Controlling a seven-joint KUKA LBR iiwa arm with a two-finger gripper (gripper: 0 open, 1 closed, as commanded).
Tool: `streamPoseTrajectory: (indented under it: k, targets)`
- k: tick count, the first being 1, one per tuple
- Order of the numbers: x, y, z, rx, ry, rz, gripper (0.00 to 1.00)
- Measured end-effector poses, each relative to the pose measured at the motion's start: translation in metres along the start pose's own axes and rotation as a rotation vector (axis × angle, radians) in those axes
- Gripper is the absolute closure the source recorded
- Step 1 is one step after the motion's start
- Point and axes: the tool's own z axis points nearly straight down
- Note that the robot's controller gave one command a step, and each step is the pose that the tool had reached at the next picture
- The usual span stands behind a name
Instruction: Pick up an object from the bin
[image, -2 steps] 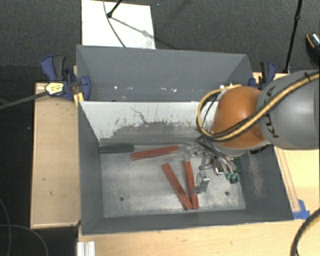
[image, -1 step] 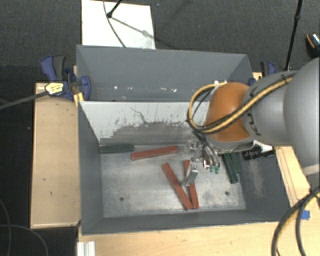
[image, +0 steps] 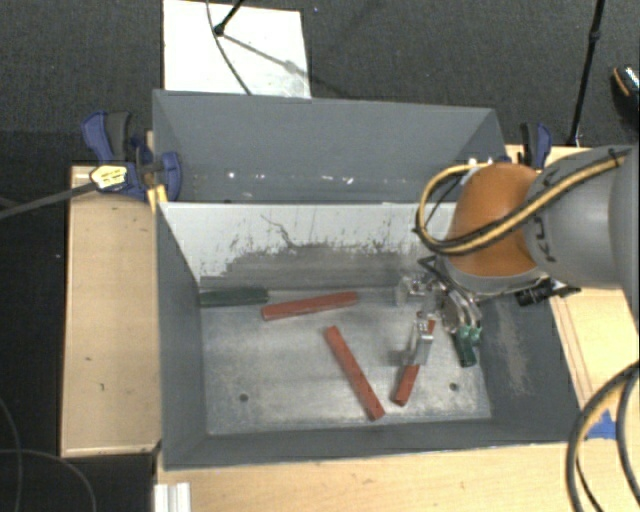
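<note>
Can't make out gripper (image: 428, 335) as apart or together, hovering at upper end of short red wood-like stick (image: 405, 384) just right of long diagonal red stick (image: 352, 372); might pinch only the tip and flip it.

The grey metal bin (image: 260, 370) showed pale scratches. The rear long stick (image: 310, 304), the slanted long stick (image: 353, 372) and the short stick (image: 405, 384) were reddish-brown, the flat bar (image: 233, 296) dark green, the wrist cover (image: 490, 220) orange.

Front-left bin floor (image: 255, 395) bare; red stick (image: 353, 372) crosses centre; green bar (image: 232, 296) along back.
</note>
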Motion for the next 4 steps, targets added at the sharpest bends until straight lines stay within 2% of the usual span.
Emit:
streamPoseTrajectory:
  k: [1, 2, 3, 4]
  targets:
    - [0.001, 0.002, 0.000, -0.001, 0.006, -0.005, 1.00]
    - [0.001, 0.002, 0.000, -0.001, 0.006, -0.008, 0.00]
    - [-0.005, 0.056, 0.000, -0.004, 0.000, 0.020, 0.00]
    - [0.024, -0.063, -0.048, 0.004, 0.002, -0.092, 0.00]
